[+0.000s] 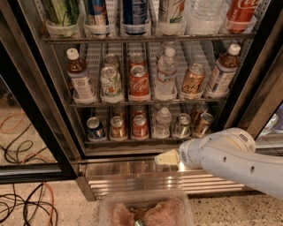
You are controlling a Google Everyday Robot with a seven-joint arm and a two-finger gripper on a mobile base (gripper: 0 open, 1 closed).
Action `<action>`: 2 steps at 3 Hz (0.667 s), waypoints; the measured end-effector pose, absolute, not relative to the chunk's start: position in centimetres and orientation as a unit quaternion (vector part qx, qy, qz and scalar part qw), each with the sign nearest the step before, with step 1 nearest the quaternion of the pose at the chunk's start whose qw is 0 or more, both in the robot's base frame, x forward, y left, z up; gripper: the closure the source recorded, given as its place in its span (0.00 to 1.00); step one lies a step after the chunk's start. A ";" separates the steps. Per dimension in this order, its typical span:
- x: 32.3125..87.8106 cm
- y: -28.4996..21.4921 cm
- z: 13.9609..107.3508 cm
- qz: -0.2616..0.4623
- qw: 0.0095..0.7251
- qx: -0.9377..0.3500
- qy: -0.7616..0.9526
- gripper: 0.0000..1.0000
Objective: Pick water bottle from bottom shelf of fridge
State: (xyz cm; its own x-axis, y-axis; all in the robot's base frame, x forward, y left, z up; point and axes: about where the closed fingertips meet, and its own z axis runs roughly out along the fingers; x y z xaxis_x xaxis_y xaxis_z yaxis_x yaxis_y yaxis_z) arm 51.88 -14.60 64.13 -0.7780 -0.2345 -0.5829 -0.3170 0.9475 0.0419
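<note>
Water bottle [162,122] upright on the bottom shelf [146,141] of the fridge [132,170], your gripper [167,158] below the bottle, apart from it, how far open you cannot tell.

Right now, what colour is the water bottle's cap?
White, in camera view; claw is below the water bottle.

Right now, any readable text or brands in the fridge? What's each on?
"Coca-Cola" script, cut off by the frame edge: red container, top rack, far right.
White script, too blurred to read: red can, middle rack.
Every other label, including the water bottle on the bottom shelf: unreadable.
Gripper, before the fridge base: no markings seen.
</note>
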 end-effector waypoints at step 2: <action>53.8 -12.1 63.2 0.126 0.347 -0.128 0.921 0.00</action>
State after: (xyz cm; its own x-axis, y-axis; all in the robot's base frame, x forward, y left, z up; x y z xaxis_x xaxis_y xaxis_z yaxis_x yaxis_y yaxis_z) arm 53.84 -12.14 63.20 -0.7271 -0.1484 -0.6704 -0.3231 0.9354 0.1434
